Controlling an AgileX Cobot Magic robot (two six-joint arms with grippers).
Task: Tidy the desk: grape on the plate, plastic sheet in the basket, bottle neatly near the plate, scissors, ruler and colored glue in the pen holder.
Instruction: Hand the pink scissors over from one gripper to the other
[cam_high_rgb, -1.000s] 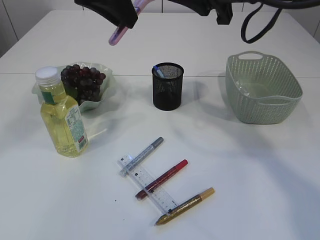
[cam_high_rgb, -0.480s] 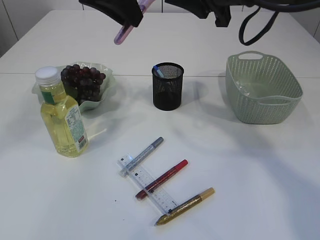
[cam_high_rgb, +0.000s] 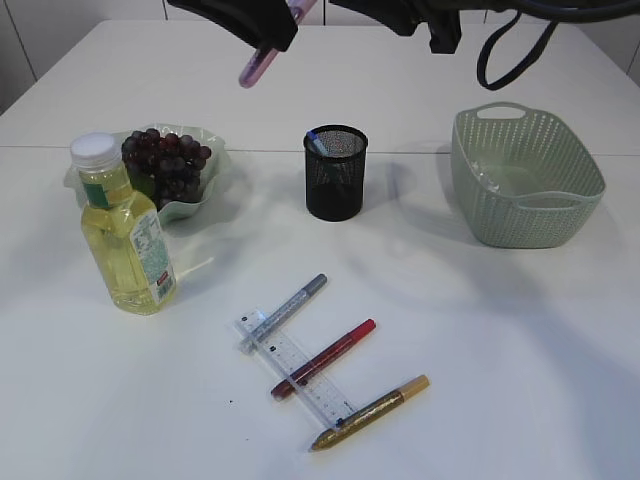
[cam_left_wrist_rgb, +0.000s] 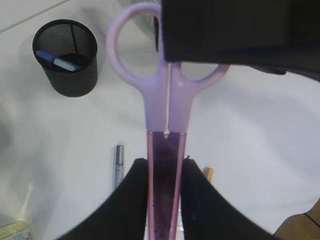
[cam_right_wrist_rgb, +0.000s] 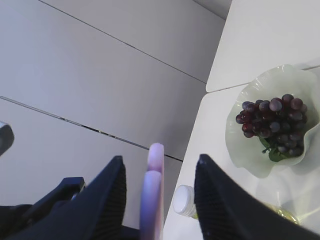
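High over the table's far side, my left gripper (cam_high_rgb: 274, 36) is shut on the sheathed blades of the purple scissors (cam_left_wrist_rgb: 165, 125). Their handles (cam_right_wrist_rgb: 152, 195) stand between the fingers of my open right gripper (cam_right_wrist_rgb: 160, 159), touching neither. The black mesh pen holder (cam_high_rgb: 335, 175) holds a blue glue pen (cam_high_rgb: 316, 142). Silver (cam_high_rgb: 290, 308), red (cam_high_rgb: 325, 358) and gold (cam_high_rgb: 370, 412) glue pens lie across the clear ruler (cam_high_rgb: 297, 378) at the front. The grapes (cam_high_rgb: 165, 160) rest on the pale green plate (cam_high_rgb: 218, 172), with the yellow bottle (cam_high_rgb: 125, 240) upright beside it. Something clear (cam_high_rgb: 490, 178) lies in the green basket (cam_high_rgb: 525, 215).
The pen holder stands mid-table between the plate on the left and the basket on the right. The right arm (cam_high_rgb: 400, 15) and its cable (cam_high_rgb: 500, 55) hang along the top edge of the exterior view.
My left gripper has carried the scissors a little to the right and slightly up. The right arm and everything on the table have stayed put.
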